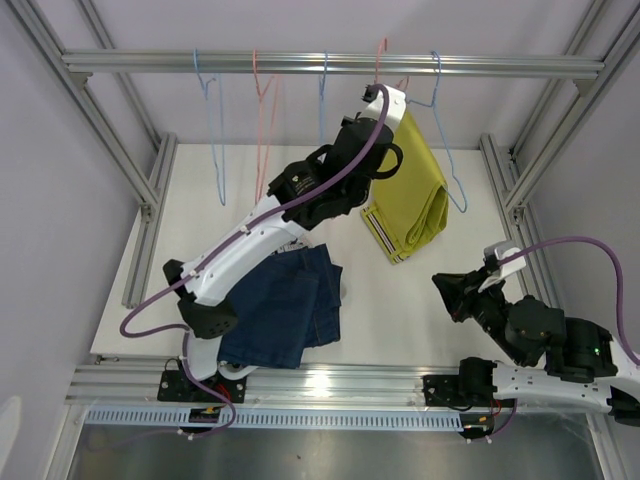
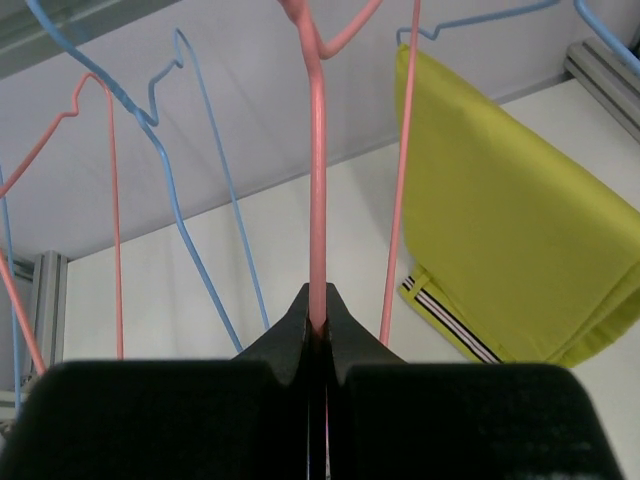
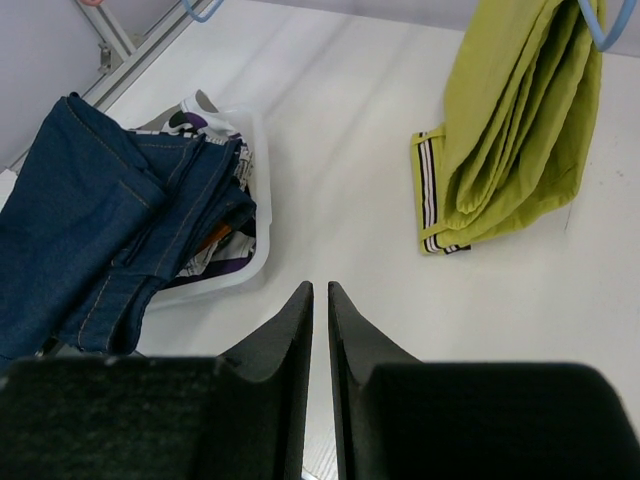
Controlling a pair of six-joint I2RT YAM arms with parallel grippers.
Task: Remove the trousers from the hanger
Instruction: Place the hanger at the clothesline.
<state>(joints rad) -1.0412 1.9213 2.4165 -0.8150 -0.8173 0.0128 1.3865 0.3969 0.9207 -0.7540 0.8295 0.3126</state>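
Mustard-yellow trousers (image 1: pixel 412 195) (image 2: pixel 510 230) (image 3: pixel 520 120) with a striped waistband hang folded over a blue hanger (image 1: pixel 447 150) at the right of the rail. My left gripper (image 1: pixel 380 90) (image 2: pixel 317 300) is raised to the rail just left of them. It is shut on the wire of an empty pink hanger (image 2: pixel 316 180). Navy trousers (image 1: pixel 285 305) (image 3: pixel 110 220) lie heaped over a white basket (image 3: pixel 255 200) at the near left. My right gripper (image 1: pixel 443 285) (image 3: pixel 320 290) hovers low at the near right, its fingers almost together and holding nothing.
Empty blue hangers (image 1: pixel 212 130) (image 1: pixel 322 100) and an empty pink hanger (image 1: pixel 265 120) hang from the metal rail (image 1: pixel 150 63). Aluminium frame bars (image 1: pixel 150 215) (image 1: pixel 500 170) border the white table on both sides. Printed cloth shows in the basket under the navy pair.
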